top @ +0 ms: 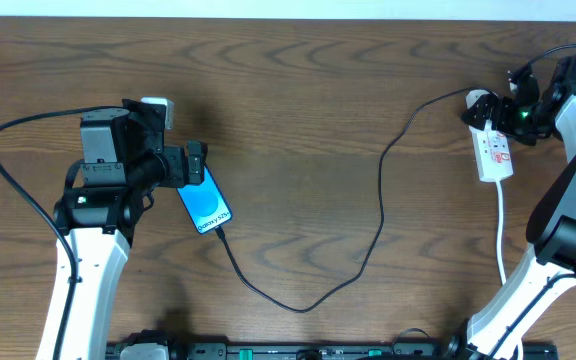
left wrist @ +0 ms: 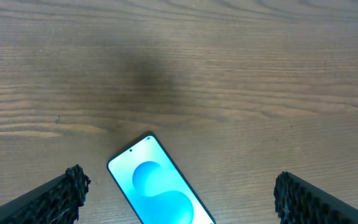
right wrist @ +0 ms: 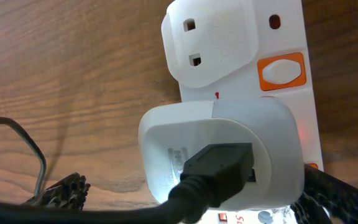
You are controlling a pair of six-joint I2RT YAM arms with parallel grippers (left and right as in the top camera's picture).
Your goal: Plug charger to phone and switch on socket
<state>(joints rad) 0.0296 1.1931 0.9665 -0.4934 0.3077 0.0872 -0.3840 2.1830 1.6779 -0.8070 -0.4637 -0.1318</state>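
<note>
The phone (top: 206, 207) lies flat on the wooden table, its blue screen up. My left gripper (top: 196, 170) hovers over its upper end. In the left wrist view the phone (left wrist: 161, 190) lies between my open left gripper's (left wrist: 180, 185) fingers (left wrist: 64, 194), touching neither. The charger cable (top: 303, 306) runs from the phone's lower end in a long loop to the white socket strip (top: 495, 150). My right gripper (top: 490, 108) is over the strip's far end. It (right wrist: 194, 193) stands open around a white adapter (right wrist: 229, 134) in the socket (right wrist: 291, 31), with the charger's black plug (right wrist: 219, 163) in it.
An orange rocker switch (right wrist: 281, 70) sits on the strip beside an unused outlet (right wrist: 210, 40). The strip's thick white cord (top: 501, 225) runs toward the right arm's base. A black arm cable (top: 13, 185) loops at the left.
</note>
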